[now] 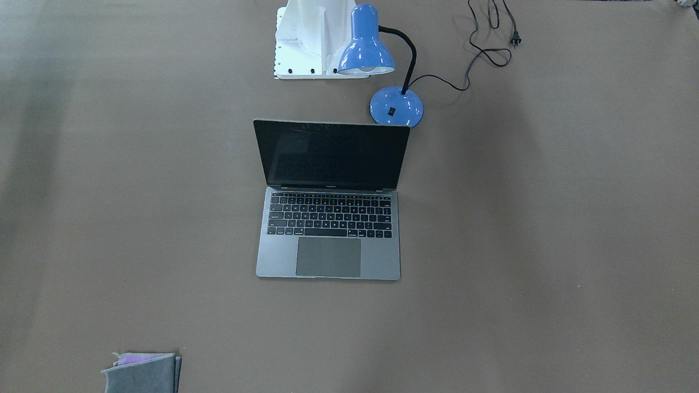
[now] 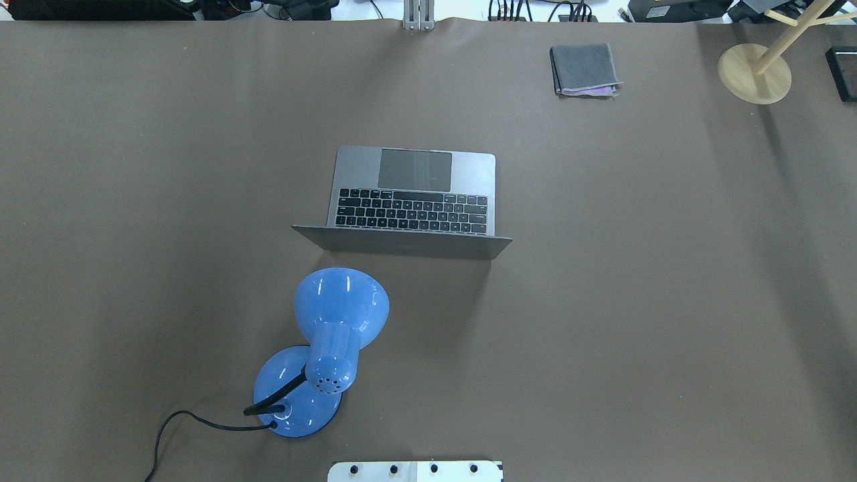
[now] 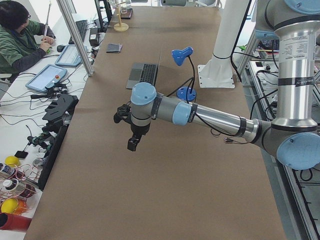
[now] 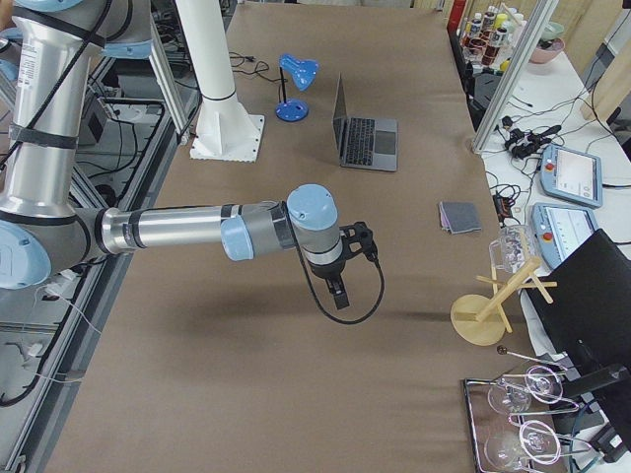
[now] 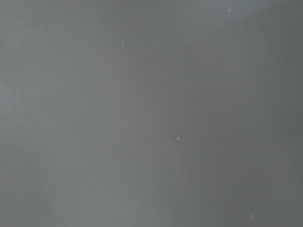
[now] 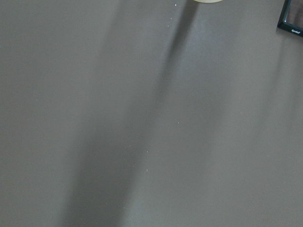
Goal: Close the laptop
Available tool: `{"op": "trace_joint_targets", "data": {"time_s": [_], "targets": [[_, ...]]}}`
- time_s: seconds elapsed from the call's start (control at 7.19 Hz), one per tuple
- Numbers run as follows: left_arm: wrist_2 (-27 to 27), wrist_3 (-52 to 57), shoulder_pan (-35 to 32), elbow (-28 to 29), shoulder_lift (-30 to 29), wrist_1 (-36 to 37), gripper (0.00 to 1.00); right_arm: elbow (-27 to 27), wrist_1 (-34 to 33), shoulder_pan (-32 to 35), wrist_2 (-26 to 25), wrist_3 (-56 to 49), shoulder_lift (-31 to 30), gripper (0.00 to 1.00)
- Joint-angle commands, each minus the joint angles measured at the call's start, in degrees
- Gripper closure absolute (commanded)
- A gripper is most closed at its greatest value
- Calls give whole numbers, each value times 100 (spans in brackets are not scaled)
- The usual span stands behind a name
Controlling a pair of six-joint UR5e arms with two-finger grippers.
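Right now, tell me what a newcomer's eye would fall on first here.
The open laptop sits at the table's centre, its black screen upright and facing away from the robot. Just behind its lid, toward the robot's left, stands a bright blue desk lamp. The left gripper and the right gripper hang over bare table at opposite ends, far from the laptop.

Open near the middle of the brown worktop [image 1: 546, 245]: a thin space-grey laptop [image 1: 330, 213], base lying flat. Lid near upright, black screen dark, facing away from the robot. Black keyboard and large trackpad uncovered.
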Motion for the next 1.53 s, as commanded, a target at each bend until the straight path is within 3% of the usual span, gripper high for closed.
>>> {"op": "trace_joint_targets", "data": {"time_s": [0.0, 0.14, 0.42, 0.56, 0.83, 1.11, 1.39], "targets": [[-27, -157, -4, 307, -292, -688, 2, 47, 2, -1, 163, 211, 46, 2], [-53, -167, 4, 334, -283, -837, 2, 30, -6, -1, 461, 247, 46, 6], [-823, -202, 22, 360, -275, -1161, 2, 56, 46, -36, 1321, 728, 46, 6], [-922, -211, 153, 343, -335, -1260, 2, 47, 307, -141, 1534, 1122, 20, 10], [-1281, -935, 591, 325, -327, -1313, 2, 21, 1508, -675, 1396, 2552, -50, 11], [-1345, -2303, 1249, 351, -292, -2257, 2, 21, 2746, -1306, 1195, 4254, -42, 11], [-1284, -4473, 2005, 378, -283, -3653, 2, 64, 4224, -2552, 4, 6529, -33, 11]]}}
